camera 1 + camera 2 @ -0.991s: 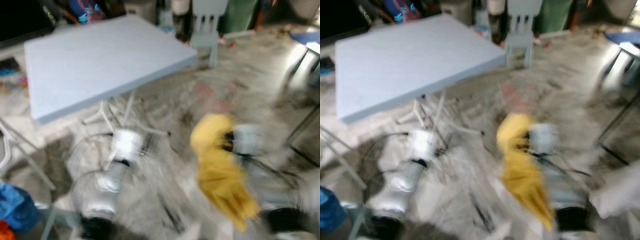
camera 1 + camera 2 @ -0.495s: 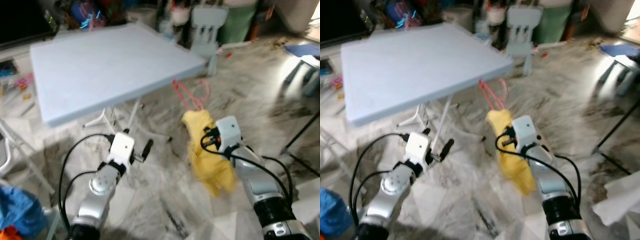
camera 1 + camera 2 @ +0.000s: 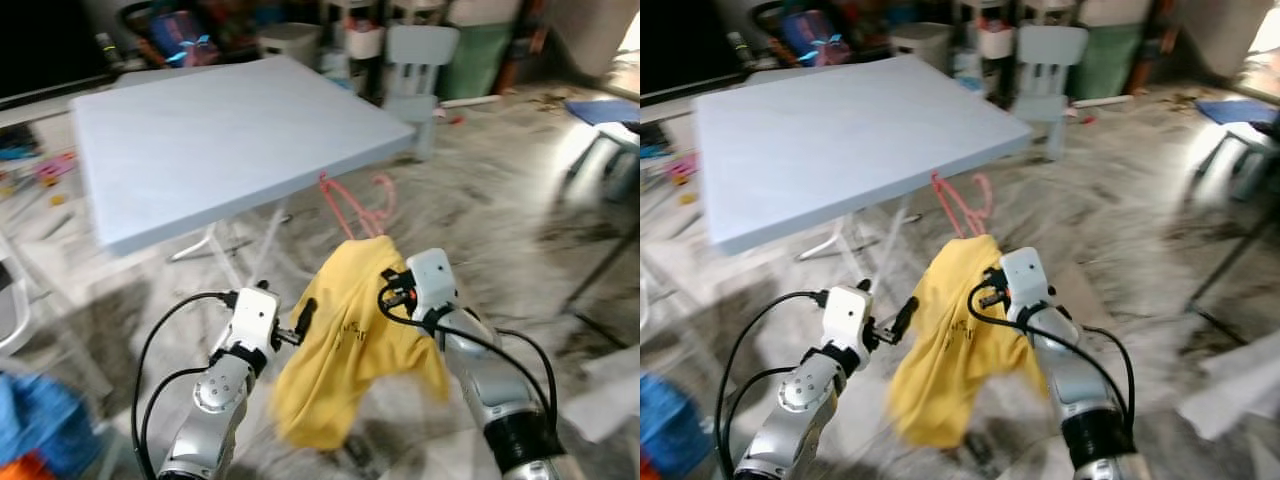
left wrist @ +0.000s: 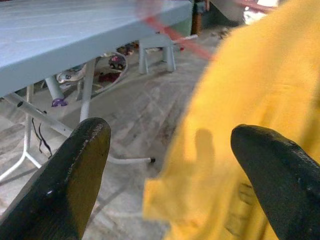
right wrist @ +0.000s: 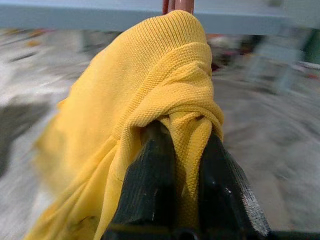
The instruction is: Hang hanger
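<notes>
Ahead, a pale blue folding table (image 3: 230, 140) stands on marble floor (image 3: 500, 200). Right gripper (image 5: 177, 150) pinches the yellow shirt (image 3: 350, 340) on its pink hanger (image 3: 352, 200), now spread wider; left gripper (image 4: 170, 175) gapes beside it.

One yellow shirt (image 3: 345, 345), bunched on one pink hanger (image 3: 352, 202). Two grippers: right gripper (image 5: 181, 150) pinching the shirt, left gripper (image 4: 170, 165) spread just beside the cloth. One blue table (image 3: 200, 130) beyond both grippers. One small grey chair (image 3: 418, 60) farther off.
</notes>
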`<state>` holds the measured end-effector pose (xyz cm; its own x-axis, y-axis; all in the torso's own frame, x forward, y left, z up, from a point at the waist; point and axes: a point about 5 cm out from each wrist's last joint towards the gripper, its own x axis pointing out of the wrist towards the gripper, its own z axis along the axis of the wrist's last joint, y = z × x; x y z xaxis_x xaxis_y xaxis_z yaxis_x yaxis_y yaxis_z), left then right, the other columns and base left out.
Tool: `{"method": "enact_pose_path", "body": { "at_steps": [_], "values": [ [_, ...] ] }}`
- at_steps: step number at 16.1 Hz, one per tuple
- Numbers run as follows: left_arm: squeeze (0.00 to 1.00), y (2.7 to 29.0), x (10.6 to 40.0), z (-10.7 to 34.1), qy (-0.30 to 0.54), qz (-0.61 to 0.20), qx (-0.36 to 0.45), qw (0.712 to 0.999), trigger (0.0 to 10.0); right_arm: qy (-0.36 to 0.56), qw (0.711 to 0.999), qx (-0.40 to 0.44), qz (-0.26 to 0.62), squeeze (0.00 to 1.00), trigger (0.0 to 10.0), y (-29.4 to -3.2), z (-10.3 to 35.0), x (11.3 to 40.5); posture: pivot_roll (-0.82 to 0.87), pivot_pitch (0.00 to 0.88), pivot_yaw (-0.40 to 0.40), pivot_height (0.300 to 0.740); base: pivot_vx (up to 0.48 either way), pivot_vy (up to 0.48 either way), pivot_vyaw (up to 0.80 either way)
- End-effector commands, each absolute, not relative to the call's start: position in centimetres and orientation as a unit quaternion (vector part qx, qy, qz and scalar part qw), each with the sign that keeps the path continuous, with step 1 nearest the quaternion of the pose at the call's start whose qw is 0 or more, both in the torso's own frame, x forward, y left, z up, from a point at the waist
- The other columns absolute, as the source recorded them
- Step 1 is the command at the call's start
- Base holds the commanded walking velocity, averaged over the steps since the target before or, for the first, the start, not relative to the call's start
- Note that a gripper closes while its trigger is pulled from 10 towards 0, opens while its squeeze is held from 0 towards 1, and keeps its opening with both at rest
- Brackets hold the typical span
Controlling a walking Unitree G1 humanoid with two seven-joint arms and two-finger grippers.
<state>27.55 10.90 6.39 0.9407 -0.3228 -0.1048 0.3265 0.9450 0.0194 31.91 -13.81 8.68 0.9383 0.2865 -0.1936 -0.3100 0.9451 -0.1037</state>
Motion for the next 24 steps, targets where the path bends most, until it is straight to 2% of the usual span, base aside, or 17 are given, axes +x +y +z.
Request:
{"method": "enact_pose_path", "body": {
  "at_steps": [1, 5, 15, 24],
  "values": [
    [0.0, 11.1, 28.2, 6.9, 0.044, -0.15, 0.016, 0.988, 10.0, 0.043, 0.99, -0.062, 0.116, 0.0, 10.0, -14.6, 10.5, 32.3, 0.01, 0.036, 0.045, 0.74, 0.442, 0.0, 0.0],
    [0.0, 10.2, 28.2, 7.0, 0.041, -0.165, 0.009, 0.985, 10.0, 0.056, 0.993, -0.049, 0.086, 0.0, 10.0, -15.7, 10.1, 32.1, 0.0, 0.041, 0.043, 0.74, 0.441, 0.0, 0.0],
    [0.0, 9.0, 28.2, 7.5, 0.023, -0.167, 0.025, 0.985, 10.0, 0.062, 0.989, -0.062, 0.115, 0.0, 10.0, -15.1, 9.6, 31.6, 0.01, 0.045, 0.028, 0.74, 0.0, 0.0, 0.0],
    [0.0, 8.9, 28.9, 7.6, 0.026, -0.147, 0.044, 0.988, 10.0, 0.065, 0.98, -0.088, 0.164, 0.0, 10.0, -15.0, 9.9, 31.7, 0.01, 0.058, 0.017, 0.74, 0.0, 0.0, 0.77]
  ]
}}
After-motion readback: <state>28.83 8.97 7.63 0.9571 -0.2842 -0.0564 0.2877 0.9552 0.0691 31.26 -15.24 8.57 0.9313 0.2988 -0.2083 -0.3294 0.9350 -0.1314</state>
